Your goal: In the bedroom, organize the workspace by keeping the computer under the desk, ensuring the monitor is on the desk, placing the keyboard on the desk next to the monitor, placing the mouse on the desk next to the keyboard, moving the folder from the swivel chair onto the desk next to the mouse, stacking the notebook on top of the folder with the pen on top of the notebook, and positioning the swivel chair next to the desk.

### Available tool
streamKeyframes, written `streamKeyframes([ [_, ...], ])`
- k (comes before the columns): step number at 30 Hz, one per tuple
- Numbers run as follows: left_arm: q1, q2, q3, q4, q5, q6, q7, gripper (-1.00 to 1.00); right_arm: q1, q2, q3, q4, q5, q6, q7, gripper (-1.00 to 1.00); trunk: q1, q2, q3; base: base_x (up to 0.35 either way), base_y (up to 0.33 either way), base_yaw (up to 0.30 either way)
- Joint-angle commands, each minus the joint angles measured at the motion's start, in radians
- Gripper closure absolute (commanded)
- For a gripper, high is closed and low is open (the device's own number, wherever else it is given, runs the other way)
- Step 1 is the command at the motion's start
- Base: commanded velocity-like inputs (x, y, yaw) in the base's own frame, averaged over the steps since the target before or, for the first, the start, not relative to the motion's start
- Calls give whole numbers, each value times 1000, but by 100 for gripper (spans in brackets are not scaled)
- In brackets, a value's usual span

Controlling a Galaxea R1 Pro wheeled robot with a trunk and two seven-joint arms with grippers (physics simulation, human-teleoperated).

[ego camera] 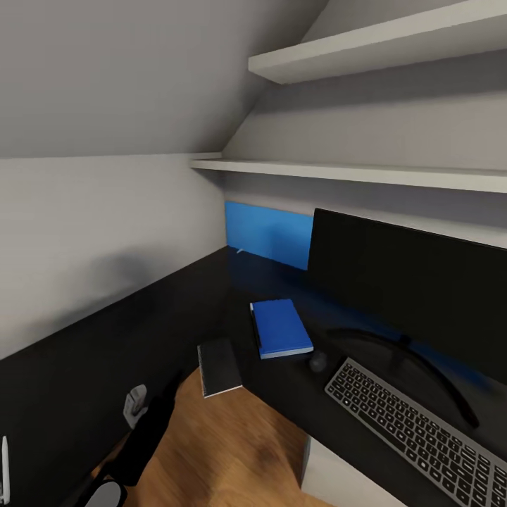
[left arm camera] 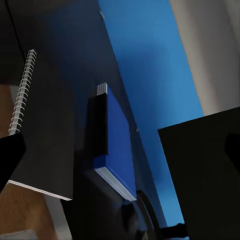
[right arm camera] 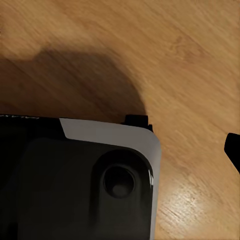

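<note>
The black monitor (ego camera: 415,289) stands on the black desk (ego camera: 63,401) at the right. The grey keyboard (ego camera: 422,429) lies in front of it. Left of the keyboard sits the small black mouse (ego camera: 318,361), and beyond it the blue folder (ego camera: 282,327) lies flat. The dark spiral notebook (ego camera: 220,367) rests at the desk's inner edge, apart from the folder. In the left wrist view my left gripper (left arm camera: 120,150) is open, facing the notebook (left arm camera: 47,135) and the folder (left arm camera: 117,145) without touching either. My right gripper (right arm camera: 120,150) hangs open over the floor. A thin whitish stick (ego camera: 4,465), perhaps the pen, lies at far left. The swivel chair and computer are out of view.
Two white shelves (ego camera: 366,172) run above the desk under a sloped ceiling. A blue wall panel (ego camera: 271,236) sits behind the monitor. Wooden floor (ego camera: 225,451) shows in the desk's inner corner, with a white desk leg (ego camera: 338,475). My own base (right arm camera: 75,185) lies below the right gripper.
</note>
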Motion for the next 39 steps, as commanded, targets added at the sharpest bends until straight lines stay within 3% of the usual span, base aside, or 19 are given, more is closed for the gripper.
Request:
streamKeyframes([
  [1,1,-2,-5,2,10,-3,-3,-100,0,-1,7,-1,-10,-3,0,-100,0,0,-1,0,0,10],
  [12,6,-18,-24,43,10,-9,-2,-100,0,-1,8,1,-10,-6,0,-100,0,0,-1,0,0,3],
  [23,7,-52,-32,117,1,-11,-19,-100,0,-1,9,1,-10,-6,0,-100,0,0,-1,0,0,0],
  [33,6,-63,-32,127,1,-12,-20,-100,0,-1,9,1,-9,-7,0,-100,38,-70,-32,0,0,0],
  [39,3,-101,-23,168,0,-18,-15,-100,0,-1,9,1,-9,-8,0,-100,61,-112,-51,0,0,0],
])
